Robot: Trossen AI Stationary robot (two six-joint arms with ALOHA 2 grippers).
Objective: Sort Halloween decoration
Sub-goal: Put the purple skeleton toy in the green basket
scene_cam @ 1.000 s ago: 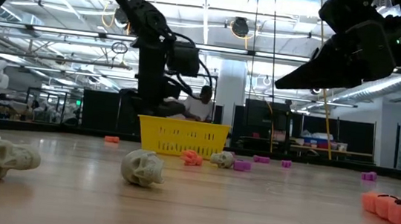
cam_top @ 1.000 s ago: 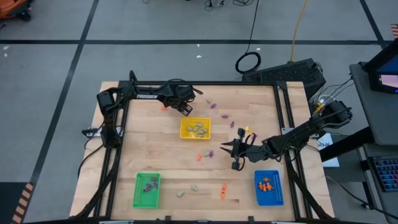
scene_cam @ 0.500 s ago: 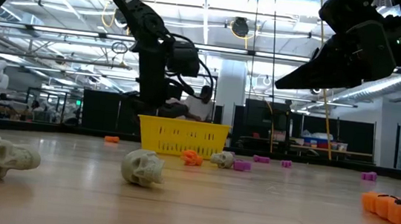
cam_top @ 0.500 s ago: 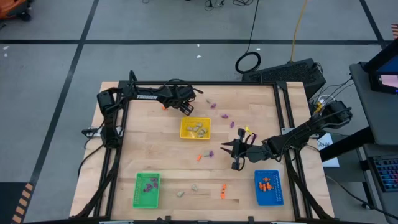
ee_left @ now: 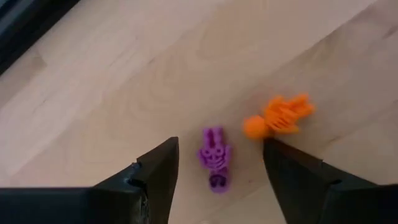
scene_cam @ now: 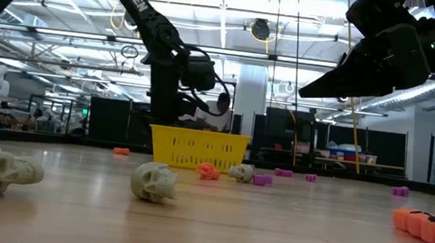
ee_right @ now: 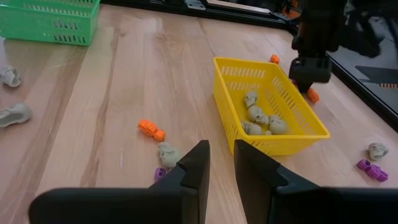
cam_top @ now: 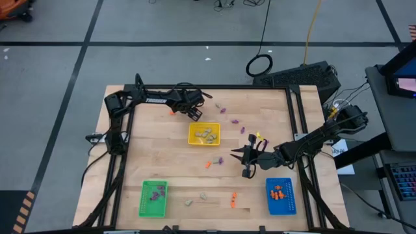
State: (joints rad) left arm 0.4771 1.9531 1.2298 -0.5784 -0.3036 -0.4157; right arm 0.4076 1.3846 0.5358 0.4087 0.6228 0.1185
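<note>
The Halloween decoration lies scattered over the wooden table as tiny orange, purple and pale trinkets. My left gripper (cam_top: 194,115) points steeply down beyond the far left corner of the yellow tray (cam_top: 190,134). It is open, with its fingers on either side of a purple trinket (ee_left: 214,158) lying flat on the wood, touching nothing. An orange skeleton (ee_left: 278,116) lies just beside one finger. My right gripper (cam_top: 235,155) hangs above the table's middle right. Its fingers (ee_right: 222,155) stand a narrow gap apart with nothing between them.
The yellow tray holds pale skulls (ee_right: 258,117). The green tray (cam_top: 143,195) holds purple pieces, and the blue tray (cam_top: 268,195) holds orange ones. Loose trinkets lie near the table's middle: an orange one (cam_top: 209,164), a purple one (cam_top: 219,159), purple ones (cam_top: 234,120) at the far side, and skulls (cam_top: 203,194) near the front.
</note>
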